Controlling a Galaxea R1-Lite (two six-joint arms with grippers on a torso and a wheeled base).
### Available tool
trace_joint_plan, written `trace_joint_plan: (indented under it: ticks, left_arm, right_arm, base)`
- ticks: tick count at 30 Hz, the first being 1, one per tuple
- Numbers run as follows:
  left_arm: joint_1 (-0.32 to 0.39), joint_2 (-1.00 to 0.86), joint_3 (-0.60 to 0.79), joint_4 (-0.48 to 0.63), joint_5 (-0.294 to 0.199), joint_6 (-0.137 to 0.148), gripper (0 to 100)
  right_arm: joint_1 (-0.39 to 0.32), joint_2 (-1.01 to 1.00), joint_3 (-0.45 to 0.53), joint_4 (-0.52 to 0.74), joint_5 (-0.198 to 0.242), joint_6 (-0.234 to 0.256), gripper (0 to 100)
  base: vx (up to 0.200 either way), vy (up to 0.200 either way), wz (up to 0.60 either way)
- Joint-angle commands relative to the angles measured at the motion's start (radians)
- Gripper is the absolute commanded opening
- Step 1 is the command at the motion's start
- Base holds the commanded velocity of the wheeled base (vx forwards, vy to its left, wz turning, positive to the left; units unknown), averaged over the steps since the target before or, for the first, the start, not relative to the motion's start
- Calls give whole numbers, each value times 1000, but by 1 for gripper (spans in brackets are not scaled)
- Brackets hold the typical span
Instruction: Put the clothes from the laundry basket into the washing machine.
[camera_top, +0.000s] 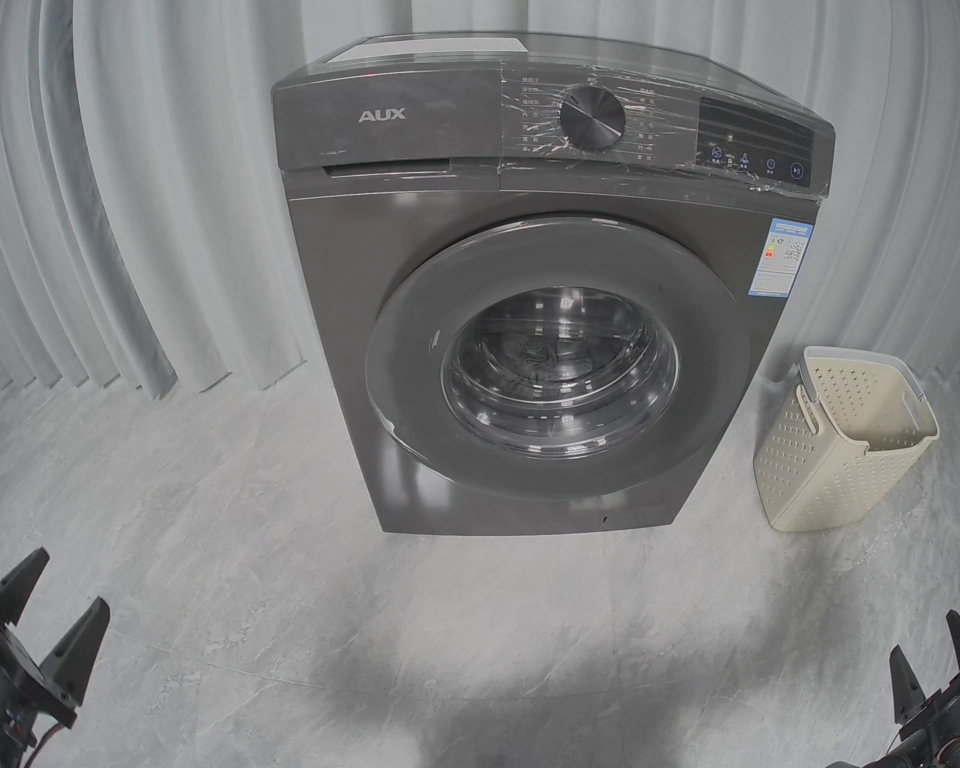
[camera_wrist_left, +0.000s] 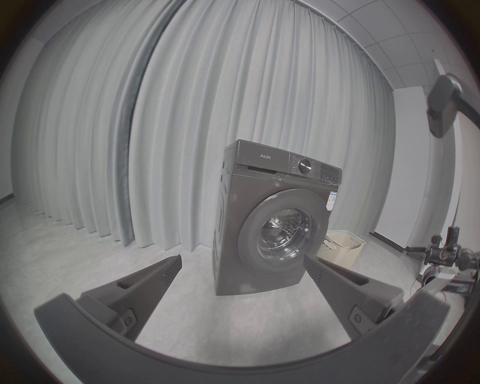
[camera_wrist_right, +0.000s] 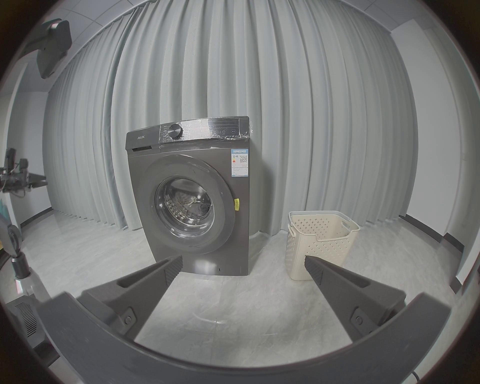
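Hovering low at the left edge of the head view, the left gripper (camera_top: 66, 582) has its two dark fingers spread wide, with nothing between them. It sits over the pale marbled floor (camera_top: 300, 560), well apart from everything else. Behind it a light pleated curtain (camera_top: 150, 200) runs across the whole back of the room.

At the centre stands the grey washing machine (camera_top: 550, 300), upright on the floor with its front towards the robot. Its round door (camera_top: 400, 350) stands slightly ajar, off the front panel. Through the glass the shiny drum shows, with a darker shape inside; I cannot tell whether that is cloth or a reflection. A round dial (camera_top: 592, 117) sits on the top panel, which is covered in clear film (camera_top: 540, 90). A small sticker (camera_top: 781, 258) is on the upper right corner of the front.

Just beside the machine's right flank stands the cream laundry basket (camera_top: 845, 440), upright on the floor and near the curtain, not touching the machine. Its perforated walls and handle slots show, and its bottom is hidden from the head view.

At the lower right edge the right gripper (camera_top: 925, 640) also has its fingers parted and holds nothing, well apart from the basket.
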Motion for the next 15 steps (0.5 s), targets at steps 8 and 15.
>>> trace_joint_plan:
  ticks: [8, 15]
  left_arm:
    - [182, -349, 179, 99, -42, 27, 100]
    - [324, -441, 179, 265, -44, 134, 100]
  right_arm:
    - [0, -16, 18, -6, 5, -1, 100]
    - [-1, -16, 18, -6, 8, -1, 100]
  base:
    - [0, 0, 0]
    - [0, 0, 0]
